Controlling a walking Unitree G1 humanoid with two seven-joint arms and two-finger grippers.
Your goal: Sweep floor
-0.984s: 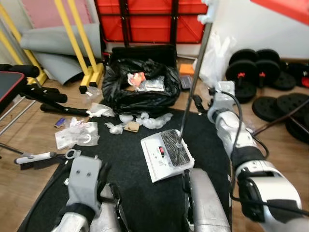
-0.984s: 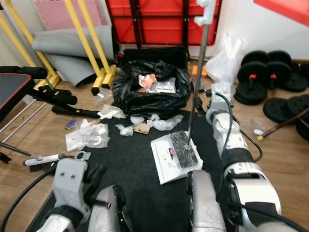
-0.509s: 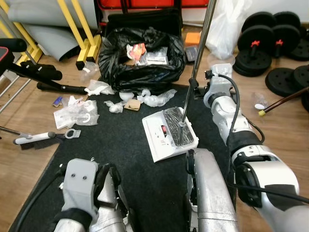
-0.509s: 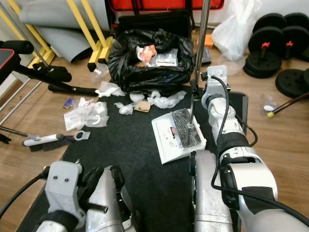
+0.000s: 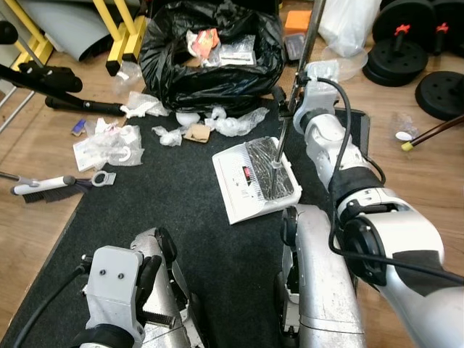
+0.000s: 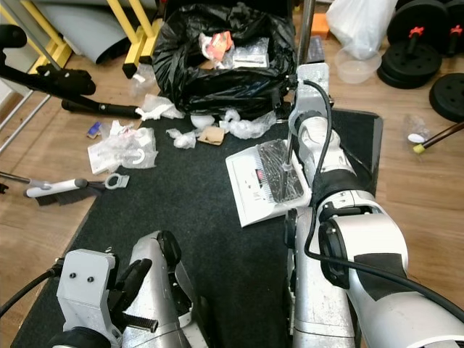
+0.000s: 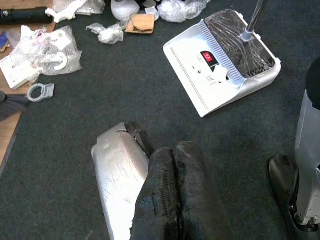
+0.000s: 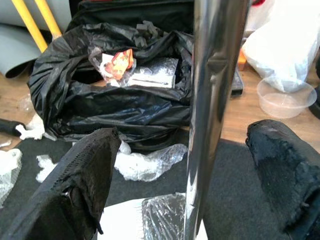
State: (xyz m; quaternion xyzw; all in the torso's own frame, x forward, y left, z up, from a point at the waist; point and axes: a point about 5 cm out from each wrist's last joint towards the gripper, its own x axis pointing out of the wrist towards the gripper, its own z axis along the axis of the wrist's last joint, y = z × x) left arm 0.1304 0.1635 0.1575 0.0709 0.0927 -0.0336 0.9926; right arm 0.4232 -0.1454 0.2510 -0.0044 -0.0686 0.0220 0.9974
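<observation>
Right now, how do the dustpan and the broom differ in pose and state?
The dustpan's pole stands nearly upright between the right gripper's spread fingers; the broom lies flat, untouched. The white dustpan rests on the black mat; the broom lies on the wood floor at the mat's left edge. The dustpan's pole is metal; the broom's handle is white. Only the broom has dark bristles.

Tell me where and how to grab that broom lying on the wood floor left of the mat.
Grip the broom by its pale handle, coming straight down from above. It lies flat on the wooden floor, so a top-down pinch across the slim handle probably suits best; the dark bristle end looks too soft to hold.
</observation>
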